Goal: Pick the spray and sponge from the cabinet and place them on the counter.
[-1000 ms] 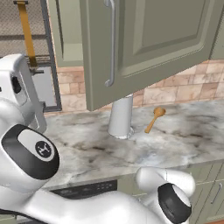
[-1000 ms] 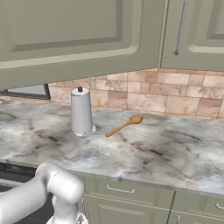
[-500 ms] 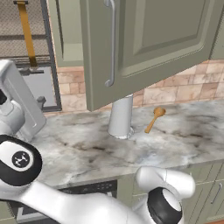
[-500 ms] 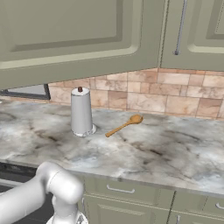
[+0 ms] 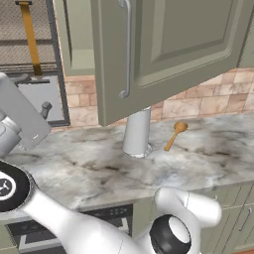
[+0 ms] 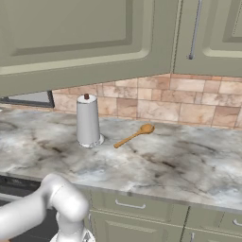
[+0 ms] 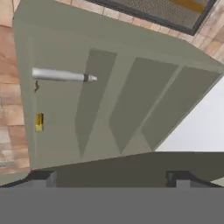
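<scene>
Arm has swung further left, off the open cabinet (image 5: 163, 59). Gripper (image 7: 113, 177) jaws wide, empty. Nothing picked; counter (image 6: 179, 165) holds both items.

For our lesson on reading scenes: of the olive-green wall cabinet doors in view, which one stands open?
The cabinet door with the long metal bar handle, swung out over the paper-towel roll. The neighbouring door sits flush and shut.

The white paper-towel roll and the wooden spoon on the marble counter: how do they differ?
The white paper-towel roll stands upright; the wooden spoon lies flat. The roll is white with a dark knob; the spoon is orange-brown. The roll is wider; the spoon is slim. Both rest on the marble counter.
</scene>
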{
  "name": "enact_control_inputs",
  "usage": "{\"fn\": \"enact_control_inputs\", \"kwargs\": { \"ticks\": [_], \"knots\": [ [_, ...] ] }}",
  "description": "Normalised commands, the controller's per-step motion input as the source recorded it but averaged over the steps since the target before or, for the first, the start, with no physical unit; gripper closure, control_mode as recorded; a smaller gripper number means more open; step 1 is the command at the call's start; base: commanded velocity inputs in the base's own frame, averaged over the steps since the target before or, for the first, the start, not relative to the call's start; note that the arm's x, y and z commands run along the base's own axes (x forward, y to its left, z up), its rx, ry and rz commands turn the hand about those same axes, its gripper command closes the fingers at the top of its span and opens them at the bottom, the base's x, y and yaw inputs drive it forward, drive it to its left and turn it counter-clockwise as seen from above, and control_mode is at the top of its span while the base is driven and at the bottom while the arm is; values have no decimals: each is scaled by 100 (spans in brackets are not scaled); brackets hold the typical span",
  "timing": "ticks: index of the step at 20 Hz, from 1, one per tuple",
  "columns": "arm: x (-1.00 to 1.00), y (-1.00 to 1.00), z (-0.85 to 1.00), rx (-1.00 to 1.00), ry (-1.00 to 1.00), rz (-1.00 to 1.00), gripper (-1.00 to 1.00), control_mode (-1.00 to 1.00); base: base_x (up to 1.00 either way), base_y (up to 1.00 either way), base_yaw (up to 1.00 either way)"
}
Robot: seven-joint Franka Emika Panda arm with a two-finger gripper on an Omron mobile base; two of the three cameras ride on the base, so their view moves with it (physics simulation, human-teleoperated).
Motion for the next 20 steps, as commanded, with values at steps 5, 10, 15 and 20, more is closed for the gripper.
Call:
{"fn": "enact_control_inputs", "kwargs": {
  "ticks": [5,10,15,20],
  "knots": [
    [0,15,7,12,-27,-23,-100,-100,0,0,0],
    [0,3,0,15,-12,-15,-100,-100,0,0,0],
    [0,0,13,25,-9,-14,-100,-100,0,0,0],
    [0,-20,25,29,0,-4,-100,-100,0,0,0]
  ]
}}
